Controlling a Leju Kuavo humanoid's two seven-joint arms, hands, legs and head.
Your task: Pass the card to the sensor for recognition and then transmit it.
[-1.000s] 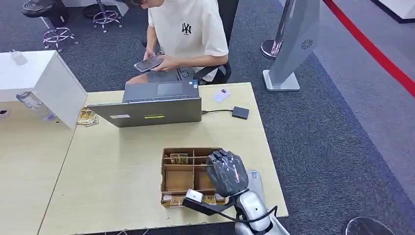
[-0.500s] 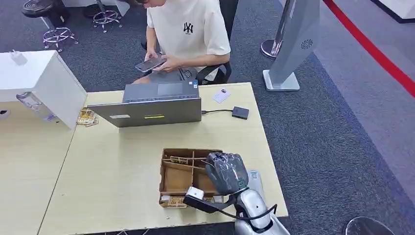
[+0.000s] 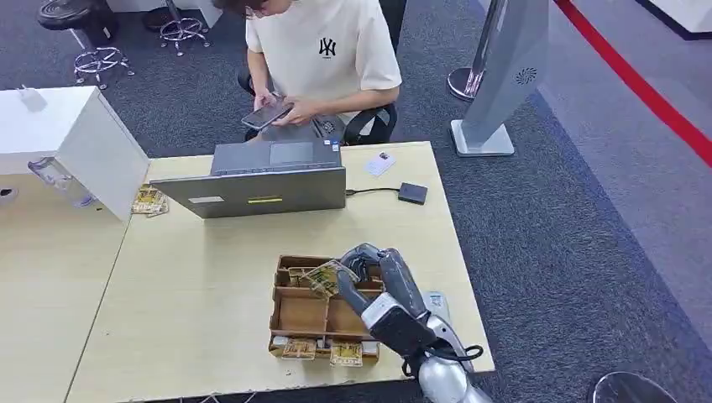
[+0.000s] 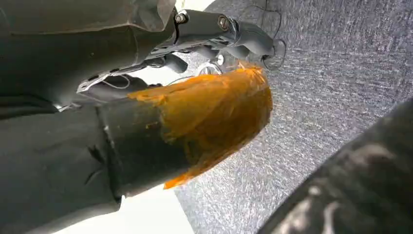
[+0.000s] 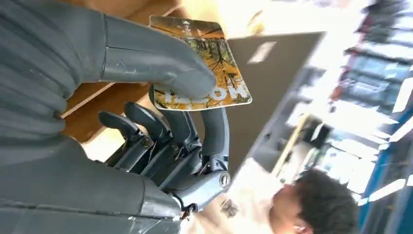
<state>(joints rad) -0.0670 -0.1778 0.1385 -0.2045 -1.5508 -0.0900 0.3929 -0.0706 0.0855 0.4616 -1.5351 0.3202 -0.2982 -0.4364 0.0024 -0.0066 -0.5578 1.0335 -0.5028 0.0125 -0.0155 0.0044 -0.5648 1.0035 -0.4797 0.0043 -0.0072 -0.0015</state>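
My right hand (image 3: 382, 281) hovers over a partitioned cardboard box (image 3: 277, 312) near the table's front edge. It pinches a yellow-brown picture card (image 3: 321, 278) between thumb and fingers, and the card sticks out toward the left above the box's rear compartments. The right wrist view shows the thumb (image 5: 156, 66) pressing on that card (image 5: 214, 73), with the darker fingers underneath. A small black sensor (image 3: 412, 193) lies at the far right of the table, cabled to the laptop (image 3: 260, 180). My left hand (image 4: 160, 122) hangs over the carpet with nothing in it.
A seated person (image 3: 323, 59) behind the laptop handles a phone. A white card (image 3: 380, 162) lies near the sensor. More cards (image 3: 323, 349) sit in the box's front row, and a card pile (image 3: 149, 200) lies beside a white cabinet (image 3: 84, 143).
My right hand turned over and came up from the box holding a card. The box shifted a little. The person leaned and moved the phone.
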